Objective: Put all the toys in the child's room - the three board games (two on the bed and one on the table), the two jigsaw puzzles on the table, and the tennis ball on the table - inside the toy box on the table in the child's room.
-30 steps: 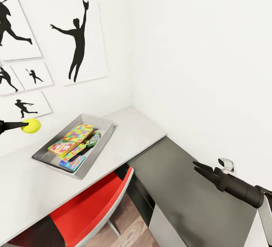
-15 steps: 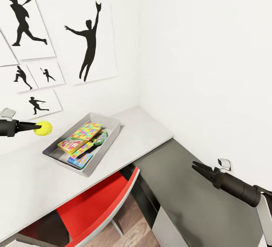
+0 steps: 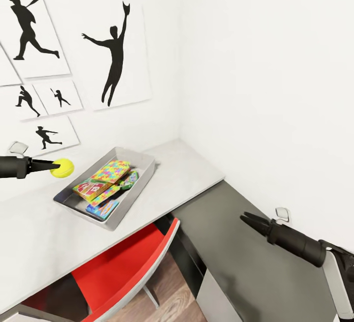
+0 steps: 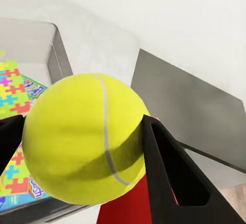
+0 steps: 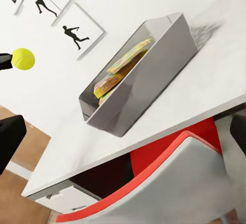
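My left gripper [image 3: 57, 167] is shut on the yellow tennis ball [image 3: 63, 167] and holds it in the air just left of the toy box [image 3: 129, 204], a grey tray on the pale table [image 3: 187, 169]. The left wrist view has the ball [image 4: 84, 137] between the black fingers [image 4: 174, 175], above the box's edge [image 4: 57, 49]. Inside the box lie a colourful jigsaw puzzle [image 3: 114, 170] and flat board game boxes [image 3: 91, 188], partly overlapping. My right gripper [image 3: 247, 219] hangs open over the dark lower table section [image 3: 246, 273]. Its wrist view looks at the box [image 5: 154, 75] and the ball [image 5: 23, 58].
A red chair [image 3: 125, 268] is tucked under the table just below the toy box. Silhouette posters [image 3: 115, 51] cover the wall behind it. The white corner wall runs close along the table's right side.
The camera swung left a second ago. Since half a second ago the ball and left gripper have moved slightly right toward the box, and the right gripper has drifted left.
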